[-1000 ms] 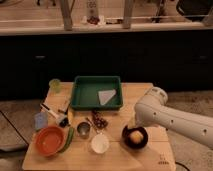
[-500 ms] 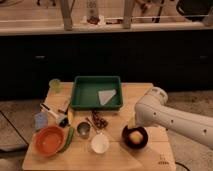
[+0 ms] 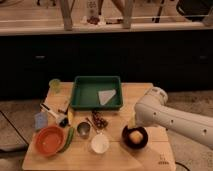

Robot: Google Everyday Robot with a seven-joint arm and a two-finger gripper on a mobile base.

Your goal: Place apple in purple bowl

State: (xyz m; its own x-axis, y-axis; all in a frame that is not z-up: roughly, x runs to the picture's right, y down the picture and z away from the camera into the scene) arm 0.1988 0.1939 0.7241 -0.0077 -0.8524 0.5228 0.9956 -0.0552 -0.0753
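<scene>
The apple (image 3: 135, 135) sits inside the purple bowl (image 3: 144, 142), front right on the bench (image 3: 115, 160). The end effector (image 3: 132, 122) hangs just above the bowl's rear rim, under the white arm (image 3: 170, 117); I cannot tell its state.

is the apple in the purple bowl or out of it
In. The apple sits inside the dark rim of the purple bowl; the gripper is just above its back edge.

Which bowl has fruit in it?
The dark purple bowl, next to the gripper, holds the apple; the white bowl and orange bowl hold no fruit.
</scene>
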